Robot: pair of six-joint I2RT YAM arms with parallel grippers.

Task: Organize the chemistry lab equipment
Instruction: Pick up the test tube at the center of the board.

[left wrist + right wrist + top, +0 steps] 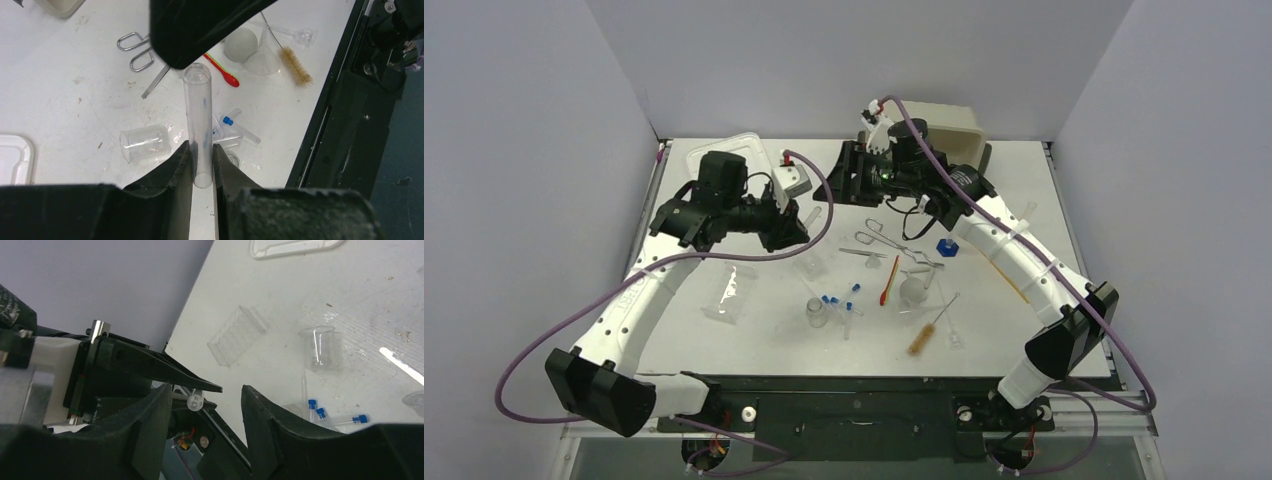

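White table (pixel 60 100) below, clear tube (pixel 198 120) between left jaws

I see a clear tube (pixel 197 125) pinched between my left fingers (pixel 180 165); beaker (pixel 145 143) on its side, blue-capped tubes (pixel 228 120), brush (pixel 296 65), spatula (pixel 225 72) lying on the worktop (pixel 75 100)

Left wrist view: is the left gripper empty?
No, the left gripper is shut on a clear tube that sticks out past its tips.

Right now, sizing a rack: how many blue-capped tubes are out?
4 blue-capped tubes show: loosely grouped together, near the beaker; the right gripper may hide more.
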